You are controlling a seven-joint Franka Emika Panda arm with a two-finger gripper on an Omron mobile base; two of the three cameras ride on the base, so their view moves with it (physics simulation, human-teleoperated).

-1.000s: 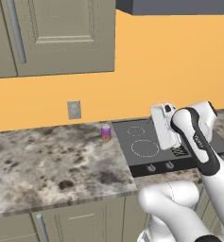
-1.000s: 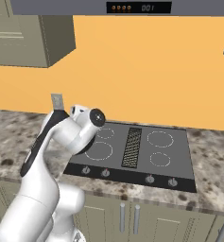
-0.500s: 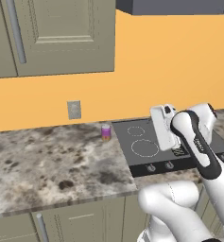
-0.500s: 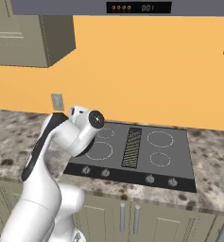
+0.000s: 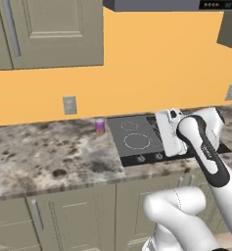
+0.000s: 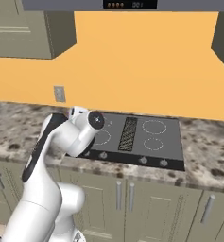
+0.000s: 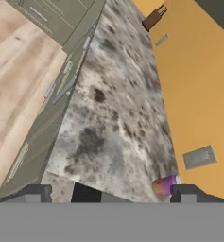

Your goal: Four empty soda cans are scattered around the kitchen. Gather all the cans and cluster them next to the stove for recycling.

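I see the gripper spread apart, empty, above the stove; purple-pink can upright on surface beside it.

The flat black glass stove is set into the speckled stone desk, with its row of small knobs along the front edge. One small purple-pink soda can stands upright on the desk just left of the stove, back near the orange wall. A grey wall outlet plate is on that wall, up and to the left of the can. Grey-green upper cabinets hang over the desk to the left, base cabinets sit under it. The white robot arm reaches over the stove's front; in the hand view its fingers sit either side of the stove's corner, I think, can just past it.
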